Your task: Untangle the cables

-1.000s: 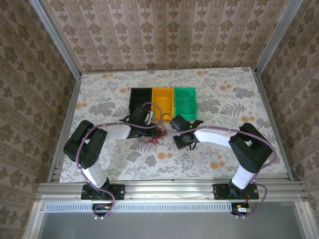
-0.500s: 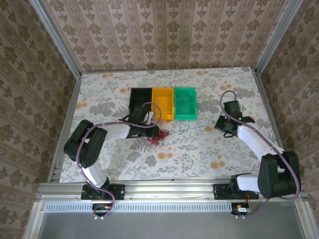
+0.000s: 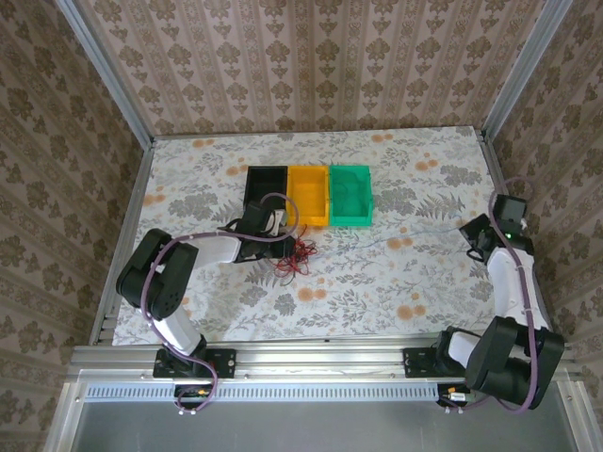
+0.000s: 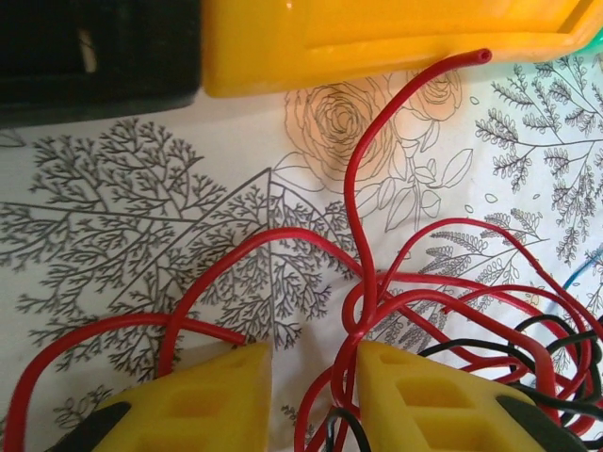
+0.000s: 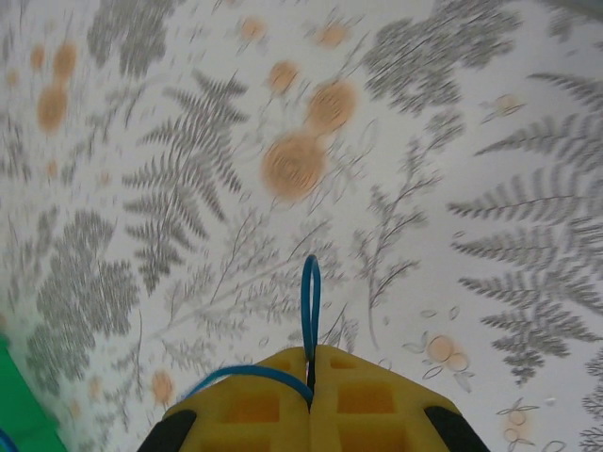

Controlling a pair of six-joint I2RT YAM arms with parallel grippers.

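Observation:
A tangle of red and black cables [image 3: 296,257] lies on the floral cloth just in front of the yellow bin. My left gripper [image 3: 284,246] sits at its left edge. In the left wrist view this gripper [image 4: 314,377] is open, with red cable loops [image 4: 363,282] passing between its yellow fingers and black strands [image 4: 556,363] at the right. A thin blue cable [image 3: 405,234] stretches rightward from the tangle to my right gripper [image 3: 472,236]. In the right wrist view that gripper [image 5: 311,363] is shut on the blue cable [image 5: 311,287], a small loop sticking out past the fingertips.
Three bins stand in a row behind the tangle: black [image 3: 251,188], yellow [image 3: 308,171] and green [image 3: 350,169]. The yellow bin's wall [image 4: 377,42] and the black one [image 4: 94,56] are close above the left fingers. Metal frame posts edge the table.
My right arm has swung from the tangle far out to the right edge, drawing the blue cable out in a long line. The left gripper has stayed at the tangle.

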